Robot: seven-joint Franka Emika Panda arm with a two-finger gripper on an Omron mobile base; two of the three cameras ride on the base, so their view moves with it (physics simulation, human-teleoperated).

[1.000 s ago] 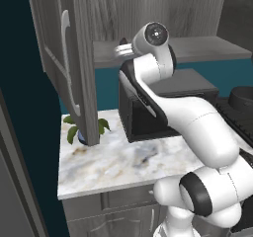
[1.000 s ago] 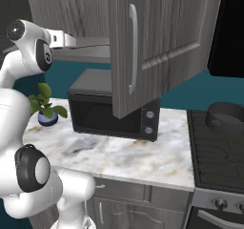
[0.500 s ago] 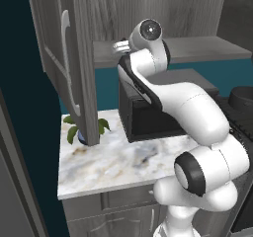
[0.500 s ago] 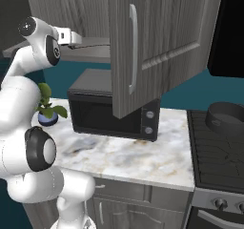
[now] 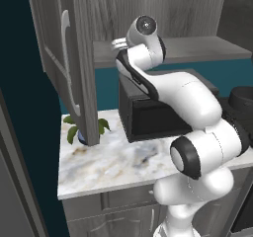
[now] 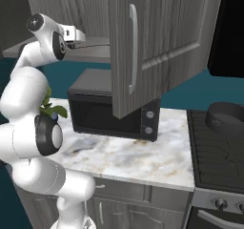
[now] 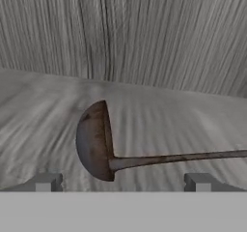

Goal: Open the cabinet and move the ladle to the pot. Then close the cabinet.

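Cabinet [image 6: 157, 42] doors stand open. Ladle [image 7: 103, 141] lies on the cabinet shelf, at 12 o'clock from the tool [image 7: 120, 182], whose jaws stand apart and empty. Transfer to pot [image 6: 228, 118] and closing remain outstanding.

White arm [image 5: 188, 95], dark joints

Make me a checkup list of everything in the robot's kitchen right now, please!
Surface: marble counter, bare in front.
Job's things: cabinet doors open; ladle lying on its shelf; pot on the stove.
Clutter: black microwave; small potted plant.
Grippers: gripper open, just short of the ladle, holding nothing.
Cables: nothing seen.
Surroundings: teal wall, grey base cabinets below.
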